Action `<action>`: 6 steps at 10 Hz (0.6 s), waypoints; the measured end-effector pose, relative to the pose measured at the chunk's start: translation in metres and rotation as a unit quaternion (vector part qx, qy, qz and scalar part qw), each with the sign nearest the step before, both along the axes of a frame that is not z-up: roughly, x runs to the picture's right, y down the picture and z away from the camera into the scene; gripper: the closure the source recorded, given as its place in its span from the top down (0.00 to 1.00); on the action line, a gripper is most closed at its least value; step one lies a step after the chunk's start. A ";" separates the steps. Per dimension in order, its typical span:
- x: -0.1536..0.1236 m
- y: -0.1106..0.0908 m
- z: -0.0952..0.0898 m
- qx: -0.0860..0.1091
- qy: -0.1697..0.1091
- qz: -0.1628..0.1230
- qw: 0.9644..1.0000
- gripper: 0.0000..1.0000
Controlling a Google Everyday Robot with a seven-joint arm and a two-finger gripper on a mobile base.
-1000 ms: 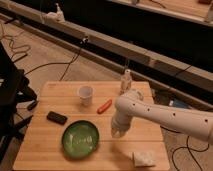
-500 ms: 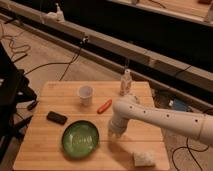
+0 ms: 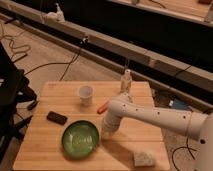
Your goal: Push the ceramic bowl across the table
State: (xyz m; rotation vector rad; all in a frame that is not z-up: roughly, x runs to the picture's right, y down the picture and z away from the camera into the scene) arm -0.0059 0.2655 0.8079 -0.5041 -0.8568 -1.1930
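Note:
The glossy green ceramic bowl (image 3: 80,138) with a darker rim sits on the pale wooden table (image 3: 50,92), near the front left. My white arm reaches in from the right, and its gripper (image 3: 108,131) hangs low over the table just right of the bowl's rim, close to it or touching it. The arm's end hides the fingers.
A small white cup (image 3: 86,94) stands behind the bowl. An orange object (image 3: 102,106) lies beside the arm. A black flat object (image 3: 56,118) lies at the left. A small bottle (image 3: 126,80) stands at the back edge. A pale crumpled lump (image 3: 144,159) lies front right.
The arm has lowered and moved left, bringing the gripper up to the right side of the bowl. The bowl has not clearly moved.

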 end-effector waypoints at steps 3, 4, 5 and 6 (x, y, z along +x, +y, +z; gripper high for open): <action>-0.031 -0.001 0.003 -0.003 -0.030 -0.014 0.999 0.00; -0.045 -0.001 0.001 -0.005 -0.044 -0.022 0.999 0.00; -0.058 -0.001 -0.001 -0.008 -0.056 -0.030 0.998 0.00; -0.069 -0.001 -0.002 -0.011 -0.065 -0.034 0.997 0.00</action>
